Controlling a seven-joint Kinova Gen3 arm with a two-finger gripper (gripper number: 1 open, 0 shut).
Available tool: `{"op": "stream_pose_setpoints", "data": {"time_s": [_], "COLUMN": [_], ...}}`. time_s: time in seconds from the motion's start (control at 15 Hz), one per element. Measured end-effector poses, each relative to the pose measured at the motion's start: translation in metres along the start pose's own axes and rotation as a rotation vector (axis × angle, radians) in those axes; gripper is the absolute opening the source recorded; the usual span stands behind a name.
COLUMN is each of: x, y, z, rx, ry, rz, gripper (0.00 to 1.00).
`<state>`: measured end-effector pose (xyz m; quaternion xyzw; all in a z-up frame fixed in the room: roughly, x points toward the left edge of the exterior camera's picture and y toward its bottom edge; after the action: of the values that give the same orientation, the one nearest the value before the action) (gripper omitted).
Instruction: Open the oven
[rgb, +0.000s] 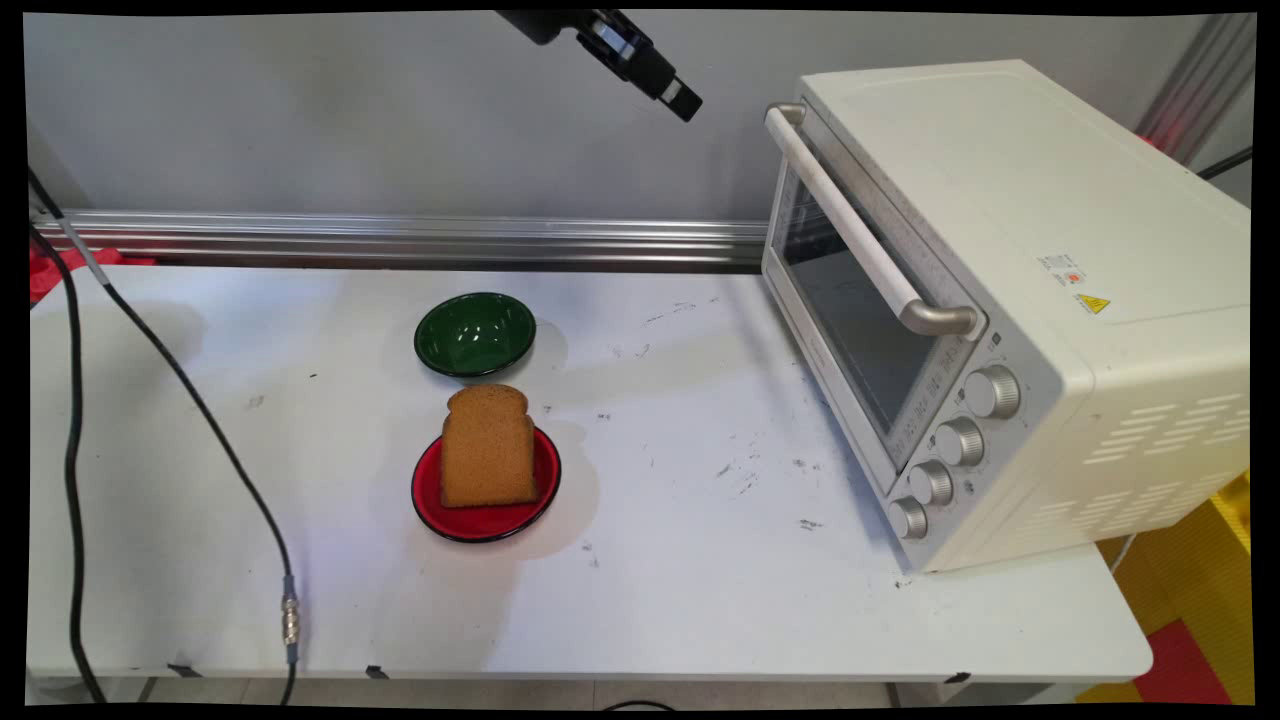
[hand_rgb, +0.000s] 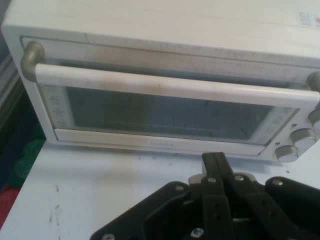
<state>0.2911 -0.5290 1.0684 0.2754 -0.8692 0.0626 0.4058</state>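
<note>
My gripper hangs high near the picture's top, left of the toaster oven and well above the table. Its two fingers are pressed together with nothing between them, and in the hand view the gripper points at the oven's shut glass door below the white bar handle. In the main view that handle runs across the door's top. A slice of brown bread lies on a red plate mid-table. A green bowl sits just behind it.
The oven's knobs line the door's right end. Black cables hang down over the table's left side. A metal rail runs along the wall behind the table.
</note>
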Motion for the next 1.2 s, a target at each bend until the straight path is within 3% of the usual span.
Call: {"op": "stream_pose_setpoints", "data": {"time_s": [0.27,0.8,1.2], "x": [0.010,0.054,0.064], "y": [-0.002,0.002,0.010], "z": [0.016,0.059,0.090], "rx": [-0.001,-0.023,-0.040], "ry": [0.003,0.040,0.043], "rz": [-0.010,-0.032,0.016], "gripper": [0.00,0.00,0.00]}}
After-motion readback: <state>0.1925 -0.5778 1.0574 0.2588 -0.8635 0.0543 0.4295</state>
